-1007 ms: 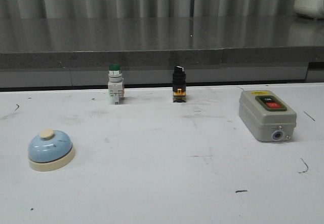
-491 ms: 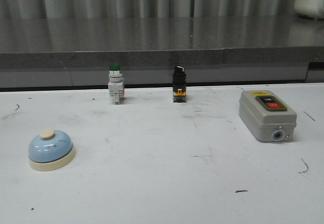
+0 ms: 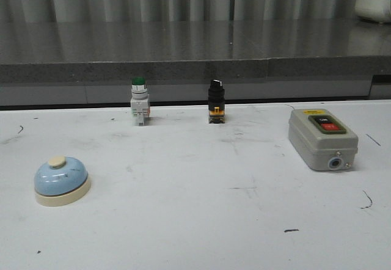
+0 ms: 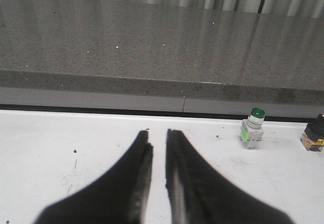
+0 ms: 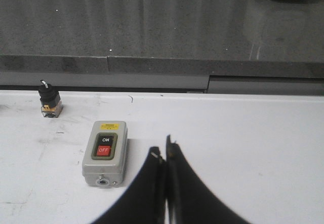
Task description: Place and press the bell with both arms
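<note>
nothing has moved; left end effector (image 4: 157, 133) slightly apart, right end effector (image 5: 164, 150) together (both empty).

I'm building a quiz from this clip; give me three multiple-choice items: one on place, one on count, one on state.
1. Where does the bell stand in the front view?
A. near left
B. far right
C. centre back

2. How many devices stand on the table?
A. two
B. four
C. six

3. What does the left tool hold?
A. the bell
B. the switch box
C. nothing

Answers: 1 A, it sits alone at near left. 2 B: bell, green push button, black selector switch, grey switch box. 3 C, its narrow gap is bare.
</note>
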`<state>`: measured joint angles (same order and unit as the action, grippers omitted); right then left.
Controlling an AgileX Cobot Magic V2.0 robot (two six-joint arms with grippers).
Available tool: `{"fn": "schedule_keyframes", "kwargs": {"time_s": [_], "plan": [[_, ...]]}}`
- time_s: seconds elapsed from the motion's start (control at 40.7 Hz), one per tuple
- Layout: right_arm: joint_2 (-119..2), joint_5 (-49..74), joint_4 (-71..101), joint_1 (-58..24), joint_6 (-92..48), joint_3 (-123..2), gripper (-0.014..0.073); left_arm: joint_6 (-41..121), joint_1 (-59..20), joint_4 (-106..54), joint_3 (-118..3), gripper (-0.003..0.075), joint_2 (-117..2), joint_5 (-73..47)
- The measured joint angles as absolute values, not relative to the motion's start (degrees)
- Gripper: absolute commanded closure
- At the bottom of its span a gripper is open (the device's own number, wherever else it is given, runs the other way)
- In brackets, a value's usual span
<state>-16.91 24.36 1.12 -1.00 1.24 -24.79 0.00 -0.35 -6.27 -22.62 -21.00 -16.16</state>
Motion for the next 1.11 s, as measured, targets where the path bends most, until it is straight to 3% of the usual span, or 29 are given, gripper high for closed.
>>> {"fn": "schedule_keyframes", "kwargs": {"time_s": [0.098,0.172,0.491,0.835,1.105], "plan": [[-16.91,24.36,1.22,-1.00,1.24,-24.79,0.0663,0.00,-0.35,-6.27,-22.62,0.0114,-21.00,-16.07],[-16.91,24.36,1.22,-1.00,1.24,-24.79,0.0663,0.00,-0.35,-6.27,-22.62,0.0043,-21.14,-15.46],[-16.91,23.65,1.22,-1.00,1.24,-24.79,0.0663,0.57,-3.02,-7.80,-24.60,0.0050,-28.83,-17.08],[-16.91,22.88,1.22,-1.00,1.28,-24.79,0.0663,4.92,-16.85,-7.82,-37.49,0.0050,-58.09,-25.66],[-16.91,22.78,1.22,-1.00,1.28,-24.79,0.0663,5.11,-21.51,-7.50,-49.97,0.0050,-80.65,-34.14]]}}
